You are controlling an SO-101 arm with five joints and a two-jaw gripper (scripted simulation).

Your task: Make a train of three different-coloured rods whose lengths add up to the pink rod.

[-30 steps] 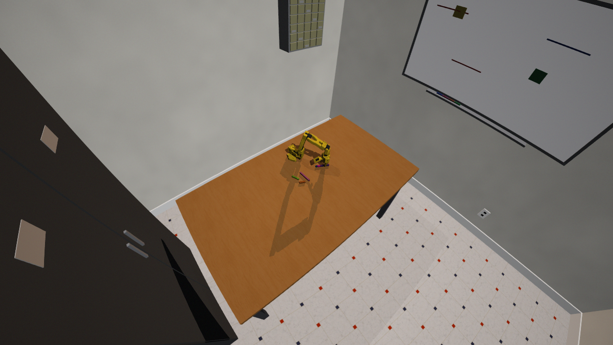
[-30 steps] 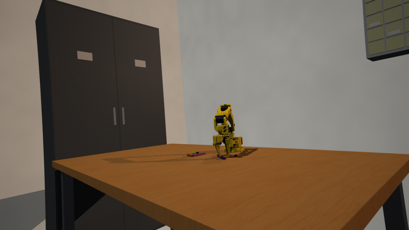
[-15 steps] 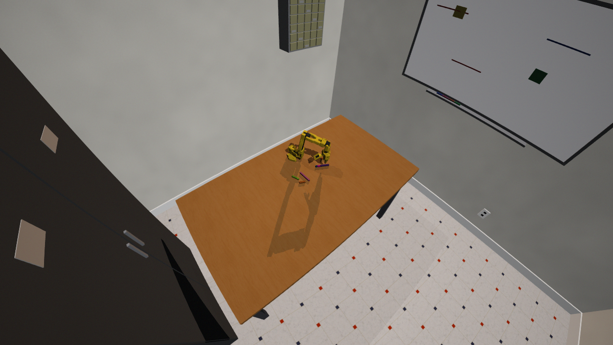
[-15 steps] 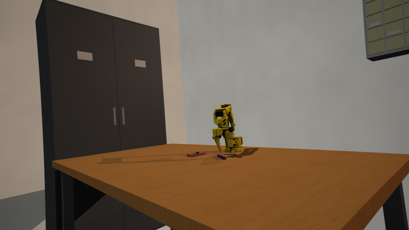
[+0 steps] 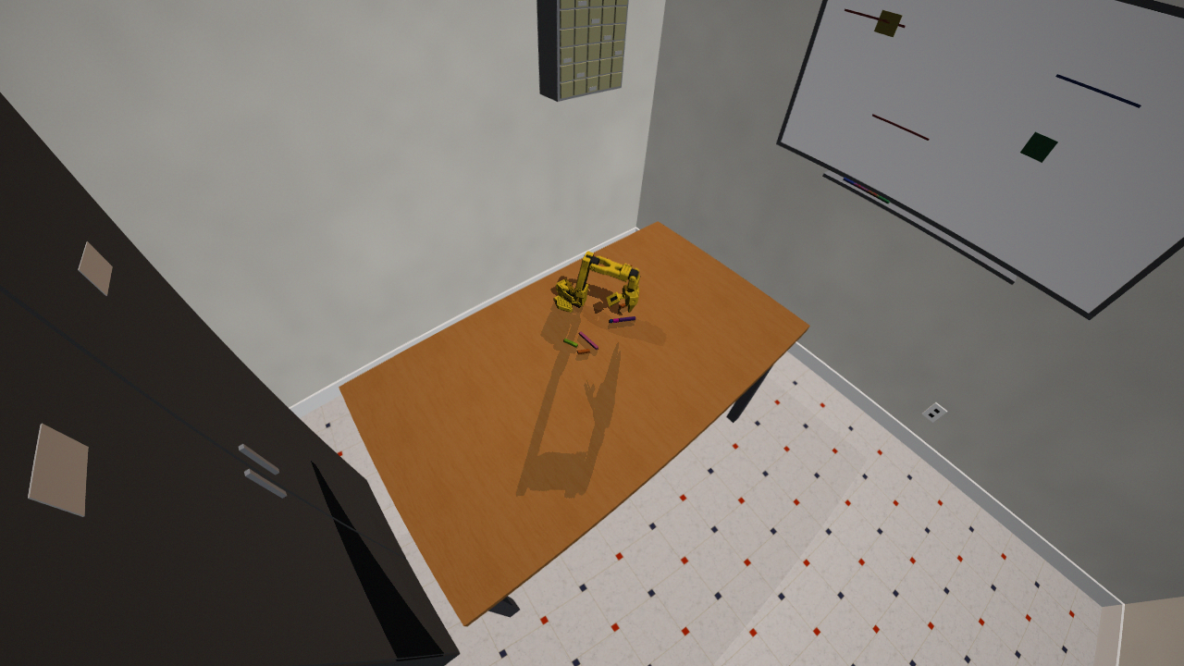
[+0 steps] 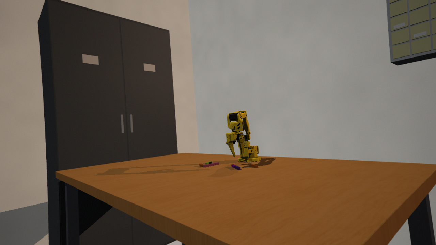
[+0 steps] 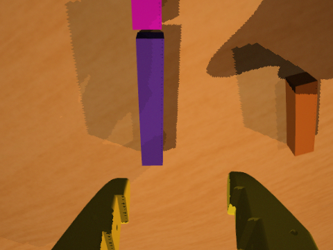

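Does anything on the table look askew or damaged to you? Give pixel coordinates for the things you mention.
No damage shows. One slight oddity: in the wrist view, the magenta rod [image 5: 613, 320] [image 6: 233, 166] [image 7: 147, 14] seems set a little left of the purple rod [image 5: 627, 318] [image 6: 237, 167] [image 7: 150, 104], with a narrow gap between their ends.

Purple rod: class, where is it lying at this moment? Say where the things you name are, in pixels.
In the wrist view the purple rod [image 5: 626, 318] [image 6: 236, 167] [image 7: 150, 104] lies just below the magenta rod [image 5: 613, 320] [image 6: 232, 165] [image 7: 147, 14], left of an orange rod [image 7: 304, 119].

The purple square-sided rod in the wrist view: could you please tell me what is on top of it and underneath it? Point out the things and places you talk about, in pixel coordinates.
Only patches of shadow show on top of the purple rod [image 5: 627, 318] [image 6: 236, 167] [image 7: 150, 104]. Underneath is covered; the wooden tabletop [image 5: 497, 397] [image 6: 274, 189] [image 7: 208, 139] shows around it.
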